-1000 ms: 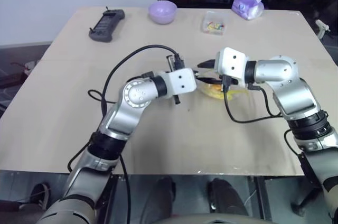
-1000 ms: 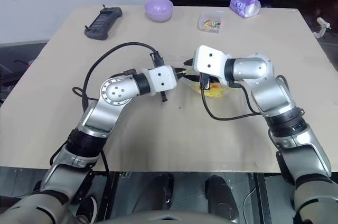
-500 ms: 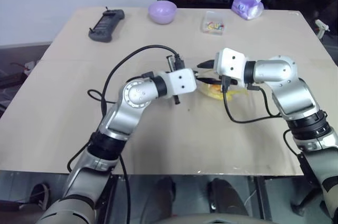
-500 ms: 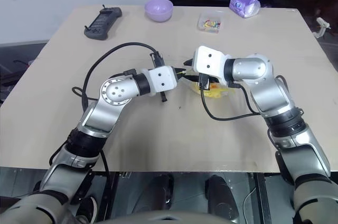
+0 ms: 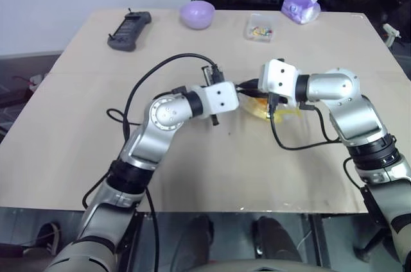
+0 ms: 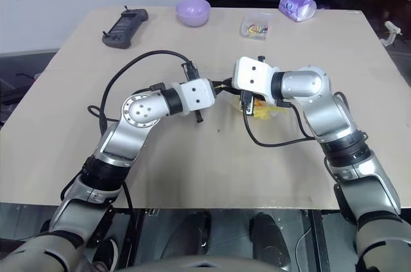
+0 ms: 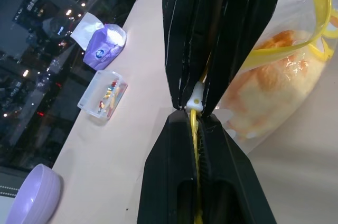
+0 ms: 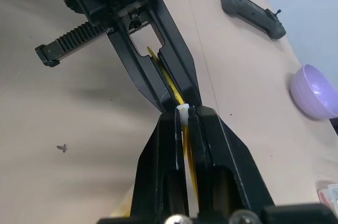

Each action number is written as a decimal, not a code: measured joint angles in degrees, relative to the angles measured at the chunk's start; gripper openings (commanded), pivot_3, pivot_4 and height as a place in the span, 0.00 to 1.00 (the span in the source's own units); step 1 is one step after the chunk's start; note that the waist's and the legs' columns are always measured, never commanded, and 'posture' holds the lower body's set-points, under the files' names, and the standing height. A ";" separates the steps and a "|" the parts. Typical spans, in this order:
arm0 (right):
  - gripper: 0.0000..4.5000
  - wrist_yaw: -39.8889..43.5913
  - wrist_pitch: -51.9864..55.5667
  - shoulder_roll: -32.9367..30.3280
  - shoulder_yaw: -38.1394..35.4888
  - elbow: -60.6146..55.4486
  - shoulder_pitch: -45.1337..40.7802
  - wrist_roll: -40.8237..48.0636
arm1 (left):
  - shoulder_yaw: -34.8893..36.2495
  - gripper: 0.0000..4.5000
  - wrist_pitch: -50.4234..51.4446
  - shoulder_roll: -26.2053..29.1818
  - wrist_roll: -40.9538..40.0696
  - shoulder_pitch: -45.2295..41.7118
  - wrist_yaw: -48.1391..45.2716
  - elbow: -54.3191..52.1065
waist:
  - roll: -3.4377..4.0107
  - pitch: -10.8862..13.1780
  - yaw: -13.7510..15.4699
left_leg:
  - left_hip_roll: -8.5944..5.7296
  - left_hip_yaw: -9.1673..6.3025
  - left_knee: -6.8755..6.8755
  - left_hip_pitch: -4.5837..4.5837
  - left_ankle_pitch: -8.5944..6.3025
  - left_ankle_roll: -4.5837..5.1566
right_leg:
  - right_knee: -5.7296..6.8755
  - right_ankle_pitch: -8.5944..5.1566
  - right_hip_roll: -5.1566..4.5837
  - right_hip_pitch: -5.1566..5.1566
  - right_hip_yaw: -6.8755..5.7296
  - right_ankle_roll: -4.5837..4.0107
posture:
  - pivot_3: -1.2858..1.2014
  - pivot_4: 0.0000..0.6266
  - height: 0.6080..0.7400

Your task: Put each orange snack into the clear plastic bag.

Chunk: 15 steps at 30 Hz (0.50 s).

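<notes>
We see the clear plastic bag [image 7: 274, 65], crinkly and see-through with a yellow strip along its mouth, near the middle of the tan table [image 5: 212, 169]. The orange snack [image 7: 269, 84], a soft orange-yellow bun, sits inside it. Our left gripper [image 7: 196, 123] and right gripper [image 8: 182, 115] meet tip to tip, each pinched tight on the bag's yellow strip.

We see 2 silver-grey arms with white boxy wrist housings, black joint bands and looping black cables; the left gripper [image 8: 158, 84] and right gripper [image 7: 222, 76] each carry 2 black fingers.
</notes>
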 measured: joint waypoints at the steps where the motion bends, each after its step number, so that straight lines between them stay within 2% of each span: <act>1: 0.02 0.00 0.00 -0.01 0.00 0.00 0.00 0.00 | 0.00 0.00 0.00 0.02 0.01 0.00 0.03 0.00 | 0.00 0.00 0.00 | 0.00 0.00 0.00 0.00 0.00 0.00 | 0.00 0.00 0.00 0.00 0.00 0.00 | 0.52 0.24 0.97; 8: 0.02 -1.02 0.15 -0.83 0.00 0.17 0.73 -0.59 | -0.48 0.00 0.68 1.58 3.52 -0.51 3.26 1.28 | 0.00 0.00 0.00 | 0.00 0.00 0.00 0.00 0.00 0.01 | 0.02 0.00 0.00 0.00 0.00 0.00 | 0.52 0.24 0.97; 15: 0.02 -2.23 0.75 -1.67 0.00 0.38 1.43 -0.95 | -0.43 0.00 6.47 3.67 7.25 -0.93 6.88 4.61 | 0.00 0.00 -0.11 | 0.00 0.00 0.00 0.00 0.00 0.01 | 0.01 0.00 0.01 -0.01 0.00 0.00 | 0.52 0.24 0.97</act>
